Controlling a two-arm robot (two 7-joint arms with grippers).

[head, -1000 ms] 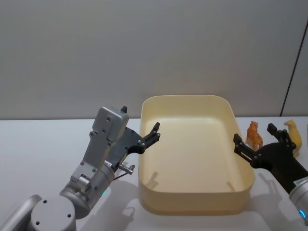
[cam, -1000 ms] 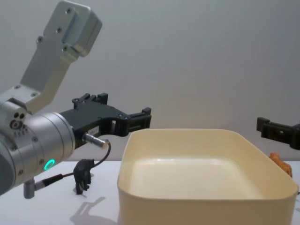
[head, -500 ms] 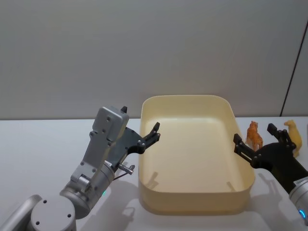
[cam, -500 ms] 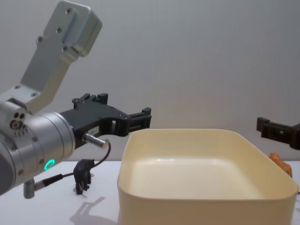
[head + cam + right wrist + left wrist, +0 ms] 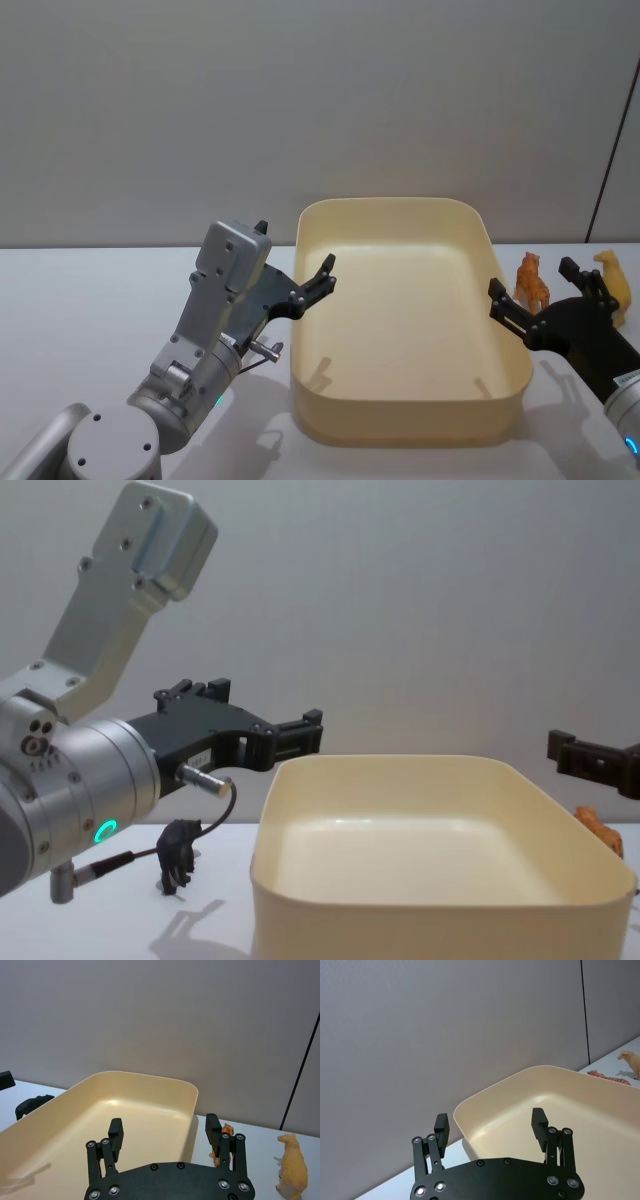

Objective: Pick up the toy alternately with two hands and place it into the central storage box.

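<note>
Orange toy (image 5: 598,830) half hid by storage box (image 5: 440,910) | dark toy (image 5: 178,852): type unclr

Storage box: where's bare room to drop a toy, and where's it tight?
The storage box floor is all bare. Tight outside its right wall: right gripper, orange tiger, cream sheep. Left of it: left gripper at the rim, dark toy below.
</note>
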